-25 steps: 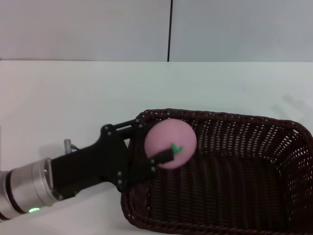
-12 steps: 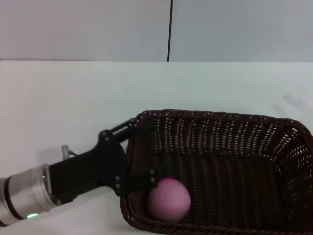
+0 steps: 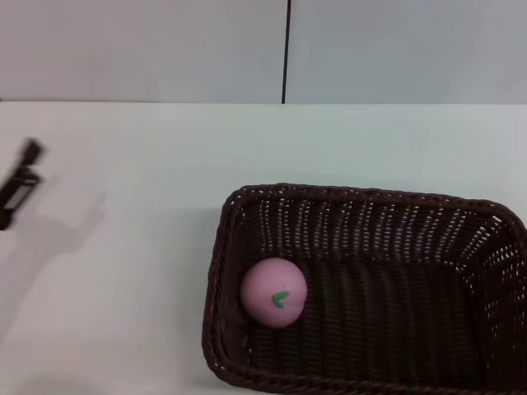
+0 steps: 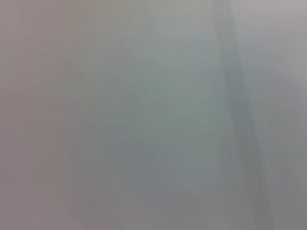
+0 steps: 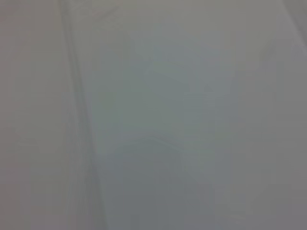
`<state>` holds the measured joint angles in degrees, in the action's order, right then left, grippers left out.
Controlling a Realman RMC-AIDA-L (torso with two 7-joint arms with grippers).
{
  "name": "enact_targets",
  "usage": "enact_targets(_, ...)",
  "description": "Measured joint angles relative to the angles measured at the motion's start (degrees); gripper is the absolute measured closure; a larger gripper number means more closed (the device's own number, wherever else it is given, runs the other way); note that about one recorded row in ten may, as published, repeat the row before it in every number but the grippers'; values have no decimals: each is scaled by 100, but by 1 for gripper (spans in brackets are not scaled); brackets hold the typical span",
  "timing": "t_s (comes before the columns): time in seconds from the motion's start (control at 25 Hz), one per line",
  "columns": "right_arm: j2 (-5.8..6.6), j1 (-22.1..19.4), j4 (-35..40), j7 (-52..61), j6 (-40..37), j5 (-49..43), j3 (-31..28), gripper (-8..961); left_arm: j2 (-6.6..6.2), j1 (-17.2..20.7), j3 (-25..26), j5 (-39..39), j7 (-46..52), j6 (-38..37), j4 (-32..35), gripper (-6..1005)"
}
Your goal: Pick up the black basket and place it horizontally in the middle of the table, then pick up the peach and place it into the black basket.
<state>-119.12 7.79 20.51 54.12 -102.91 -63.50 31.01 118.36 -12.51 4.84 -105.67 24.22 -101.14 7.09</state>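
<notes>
A large rectangular basket of very dark brown-black woven wicker (image 3: 370,288) sits on the wide, smooth white tabletop (image 3: 123,247), filling the head view from about 6 o'clock round to 4 o'clock, its long side running across the view. Its sloped sides are openwork, pale table showing through the small gaps in the weave, and a thick braided rim runs round the top; the floor inside is a tighter, ribbed weave. The small round pink peach (image 3: 274,293) — matte, ball-like, with a tiny green leaf mark on the side facing the camera — rests on the basket floor close against the left short end wall, about midway along it. Nothing is touching it. At the 9 o'clock edge of the head view only a dark, blurred tip of the left gripper (image 3: 20,183) shows, raised above the table and well apart from the basket, casting a soft grey shadow on the white surface below it — whether its claw is wide or narrow cannot be told. Both wrist views show only a plain, featureless grey-white surface.
</notes>
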Motion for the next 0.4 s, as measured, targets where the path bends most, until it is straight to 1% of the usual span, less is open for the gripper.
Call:
enact_targets(0.04,7,1,-578,-535,-105,2,-712,447,3,153,538,-2,-212,48,-168,172)
enact_targets(0.08,7,1,-578,-535,-105,2,-712,447,3,153,538,-2,-212,48,-168,172)
enact_targets(0.12,8,0,-895,-824,-167,4,-1128,447,3,226,773,-2,-330,59,-263,172)
enact_targets(0.16,3,-29,-1424,-1396,-265,5,-1790,447,5,333,1131,-2,-518,94,-411,172)
enact_targets(0.2,-3,-66,-1921,-1950,-349,6,-2315,447,9,396,1373,-1,-653,140,-495,172)
enact_targets(0.24,-3,-66,-1921,-1950,-349,6,-2315,447,9,396,1373,-1,-653,140,-495,172)
enact_targets(0.28,-9,-85,-2150,-2279,-378,5,-2465,447,7,422,1434,-2,-687,151,-532,172)
enact_targets(0.4,-7,-69,-2279,-2448,-368,-19,-2482,447,5,437,1498,-4,-692,156,-568,172)
